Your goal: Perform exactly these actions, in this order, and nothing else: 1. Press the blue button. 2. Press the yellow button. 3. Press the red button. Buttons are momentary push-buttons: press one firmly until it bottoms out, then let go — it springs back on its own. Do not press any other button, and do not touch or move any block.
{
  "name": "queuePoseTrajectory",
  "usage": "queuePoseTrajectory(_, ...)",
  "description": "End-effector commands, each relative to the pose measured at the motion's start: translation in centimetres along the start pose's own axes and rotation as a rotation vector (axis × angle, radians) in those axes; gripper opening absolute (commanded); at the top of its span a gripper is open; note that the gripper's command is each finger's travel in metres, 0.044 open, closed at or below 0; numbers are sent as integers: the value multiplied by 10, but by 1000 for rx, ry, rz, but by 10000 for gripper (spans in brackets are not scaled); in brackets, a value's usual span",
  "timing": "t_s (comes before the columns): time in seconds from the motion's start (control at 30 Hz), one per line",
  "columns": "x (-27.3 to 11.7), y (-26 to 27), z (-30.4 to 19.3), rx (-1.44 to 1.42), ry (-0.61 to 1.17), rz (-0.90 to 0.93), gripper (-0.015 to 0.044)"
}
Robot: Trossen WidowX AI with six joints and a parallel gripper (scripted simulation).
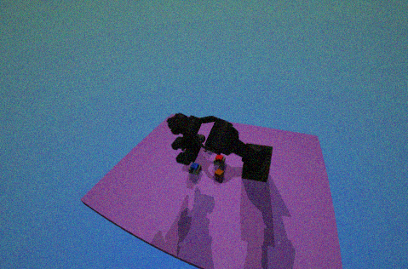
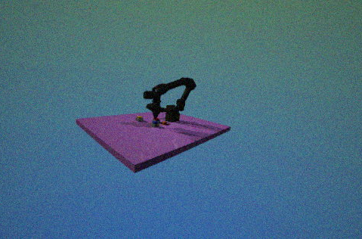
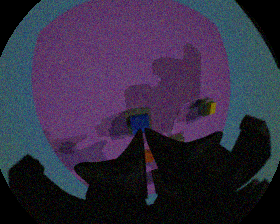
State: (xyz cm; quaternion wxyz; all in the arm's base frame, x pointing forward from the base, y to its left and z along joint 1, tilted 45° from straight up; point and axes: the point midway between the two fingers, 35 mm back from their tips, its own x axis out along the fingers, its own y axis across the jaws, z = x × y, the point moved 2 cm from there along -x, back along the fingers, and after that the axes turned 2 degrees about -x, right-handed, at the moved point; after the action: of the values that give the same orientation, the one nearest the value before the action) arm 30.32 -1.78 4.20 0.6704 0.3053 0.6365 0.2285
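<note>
A: Stage of the job?

B: Looks like step one, not yet finished. No sign of the small blue push-button (image 1: 195,167) sunk into its grey housing. Leaves blue to bottom out, then the small yellow push-button (image 2: 140,118), then the small red push-button (image 1: 219,158).

A: And the tool?

B: Black parallel-jaw gripper (image 2: 156,116) clenched tight on nothing, pinched down to one blunt tip. Suits poking.

A: Whereabouts of blue?

B: Sits on the flat purple square mat (image 1: 287,213), left of red and of the small orange push-button (image 1: 219,172) in the top view, near both. Lies dead ahead of the closed fingertips in the wrist view. Contact or a gap — cannot tell at this size.

A: Facing? Long axis?

B: Faces straight up, cap uppermost. Squat and roughly cubic, so no real long axis beyond the vertical press line. Probably calls for a straight downward push. As for yellow — well apart from the tip, on the far side in the exterior view and hidden under the arm from the top.
</note>
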Motion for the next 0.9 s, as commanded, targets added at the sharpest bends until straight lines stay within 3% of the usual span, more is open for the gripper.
queuePoseTrajectory(0.0, 8, 1, -2, 5, 5, 6, 20)
queuePoseTrajectory(0.87, 32, 1, -2, 5, 5, 8, 20)
